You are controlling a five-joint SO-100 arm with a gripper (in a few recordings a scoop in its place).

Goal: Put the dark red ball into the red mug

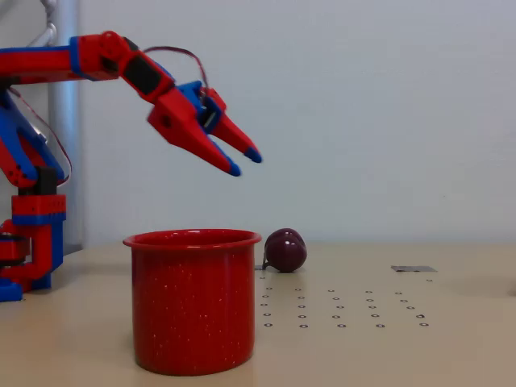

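The dark red ball [285, 249] sat on the bench [451, 339], behind the red mug [193, 302] and just off its right side in the fixed view, towards the far edge; whether the two touched couldn't be told. It looked small, glossy, round and probably hard and light, so likely slippery and prone to roll if nudged. Best hold, imo: pads across its widest part, dropping from above, squeeze gently. A small dark bit showed at its lower left, unclear what.

The mug stood upright near the front edge, big vs the ball, wide open mouth w/ rolled rim. Inside was hidden from this low angle, so contents unknown. Looked rigid and stable, an easy target.

The tool [243, 163] hung in the air above the mug, pointing down-right, tips slightly apart, holding nothing, well clear of ball and mug.
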